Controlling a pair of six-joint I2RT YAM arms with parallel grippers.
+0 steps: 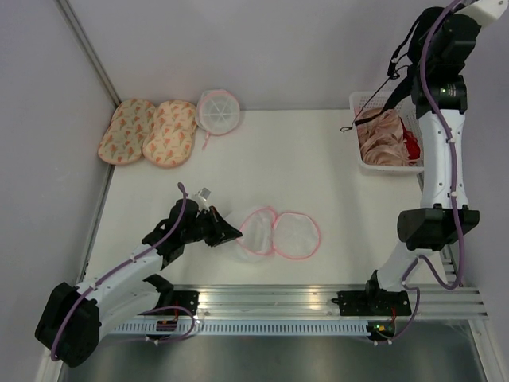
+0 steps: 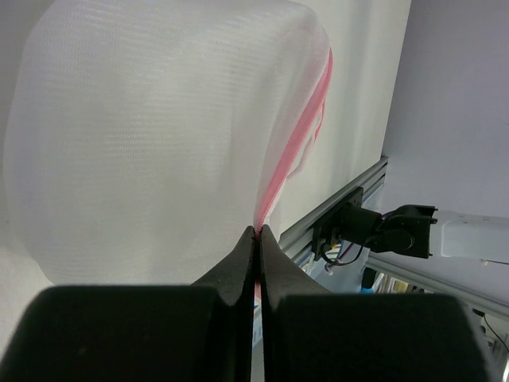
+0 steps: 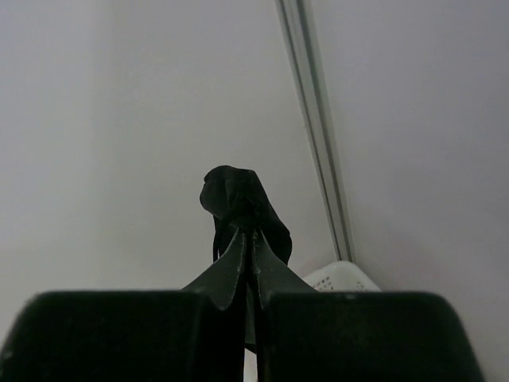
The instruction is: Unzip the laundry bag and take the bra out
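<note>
The laundry bag (image 1: 278,233) lies unzipped near the table's front, its two round mesh halves with pink edging spread side by side. My left gripper (image 1: 232,235) is low at the bag's left side. In the left wrist view the left gripper (image 2: 257,231) is shut on the pink edging (image 2: 301,139), and white mesh (image 2: 151,143) fills the upper left of the picture. My right gripper (image 1: 447,23) is raised high at the back right, shut on the black bra (image 1: 398,60), whose thin straps dangle toward the basket. From the right wrist the bra (image 3: 237,197) bunches at the right gripper (image 3: 253,232).
A white basket (image 1: 388,169) at the right holds beige-pink garments (image 1: 380,135) and a red one (image 1: 411,146). At the back left lie two patterned pads (image 1: 147,132) and a round white-ribbed pouch (image 1: 217,111). A metal rail (image 1: 318,298) runs along the front edge.
</note>
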